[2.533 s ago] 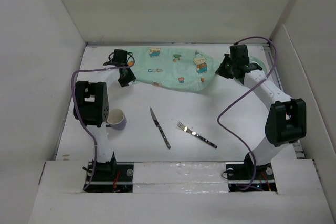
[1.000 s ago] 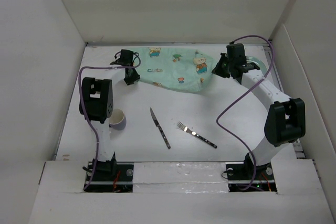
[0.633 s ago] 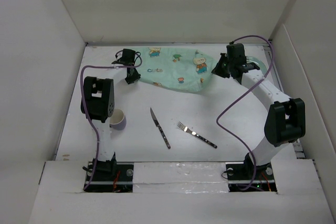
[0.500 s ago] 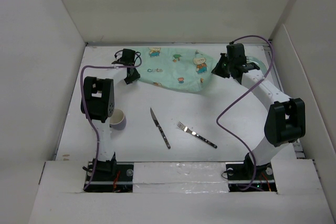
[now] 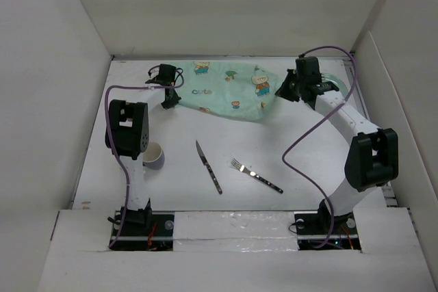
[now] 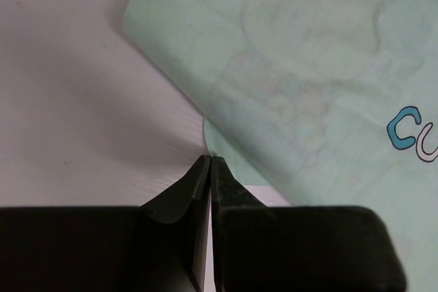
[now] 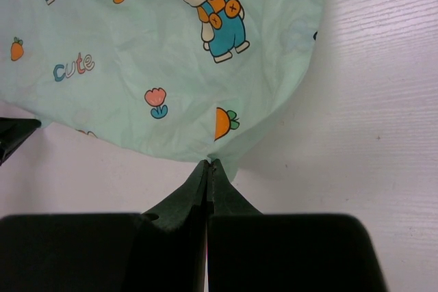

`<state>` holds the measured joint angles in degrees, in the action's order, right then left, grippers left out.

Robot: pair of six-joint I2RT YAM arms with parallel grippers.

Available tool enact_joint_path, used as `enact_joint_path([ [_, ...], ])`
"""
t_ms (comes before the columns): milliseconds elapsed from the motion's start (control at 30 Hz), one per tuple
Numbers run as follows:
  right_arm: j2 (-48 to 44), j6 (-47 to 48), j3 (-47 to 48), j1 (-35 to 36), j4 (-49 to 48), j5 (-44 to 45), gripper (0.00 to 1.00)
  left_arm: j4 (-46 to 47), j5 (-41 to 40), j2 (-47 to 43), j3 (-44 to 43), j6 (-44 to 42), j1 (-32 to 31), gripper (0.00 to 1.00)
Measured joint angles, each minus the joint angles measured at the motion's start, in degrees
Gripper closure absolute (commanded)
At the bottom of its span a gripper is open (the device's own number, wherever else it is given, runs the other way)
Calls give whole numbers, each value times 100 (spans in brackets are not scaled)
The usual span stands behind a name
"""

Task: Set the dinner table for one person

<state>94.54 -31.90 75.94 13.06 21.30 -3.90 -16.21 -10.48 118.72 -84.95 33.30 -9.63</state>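
Observation:
The mint-green cartoon-print placemat (image 5: 226,90) lies crumpled at the back of the white dinner table (image 5: 185,193). My left gripper (image 5: 171,102) is shut at the mat's left edge; in the left wrist view its tips (image 6: 209,160) meet right on the curled hem of the placemat (image 6: 308,66). My right gripper (image 5: 278,94) is shut on the mat's right edge. In the right wrist view the cloth of the placemat (image 7: 157,52) puckers into the pinched tips (image 7: 208,163).
A pale lavender cup (image 5: 152,154) stands beside the left arm's elbow. A knife (image 5: 208,166) and a fork (image 5: 256,175) lie side by side on the table in front of the mat. White walls enclose the table on three sides.
My left gripper moved in to the mat's left edge and closed there. The right gripper has stayed pinched on the right edge, and the mat has barely shifted.

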Motion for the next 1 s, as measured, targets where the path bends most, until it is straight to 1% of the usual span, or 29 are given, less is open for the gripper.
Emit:
enact_joint_path([
  [100, -59, 11, 0, -24, 9, 0, 100, -79, 20, -42, -11, -90, 0, 100],
  [200, -267, 17, 0, -74, 50, 0, 100, -302, 83, -271, -96, -249, 0, 100],
  [333, -835, 46, 83, -221, 175, 52, 100, -603, 195, -890, -553, -439, 15, 100],
  [367, -990, 63, 146, -258, 208, 70, 100, -603, 199, -1217, -787, -446, 22, 100],
  [567, -1908, 186, 1117, -575, 581, 343, 100, -538, 356, -2833, -1810, -457, 260, 100],
  [667, -2236, 229, 1764, -732, 739, 422, 100, -546, 334, -3327, -2446, -452, 396, 100],
  [733, -2374, 240, 2170, -817, 826, 463, 100, -518, 334, -3504, -2839, -450, 420, 100],
  [800, -2426, 254, 2531, -883, 861, 483, 100, -472, 350, -3639, -3012, -446, 409, 100],
  [900, -2347, 260, 2861, -986, 870, 501, 100, -463, 389, -3676, -3027, -426, 398, 100],
  [1000, -2090, 271, 2988, -1128, 850, 492, 100, -463, 463, -3392, -3016, -389, 398, 100],
])
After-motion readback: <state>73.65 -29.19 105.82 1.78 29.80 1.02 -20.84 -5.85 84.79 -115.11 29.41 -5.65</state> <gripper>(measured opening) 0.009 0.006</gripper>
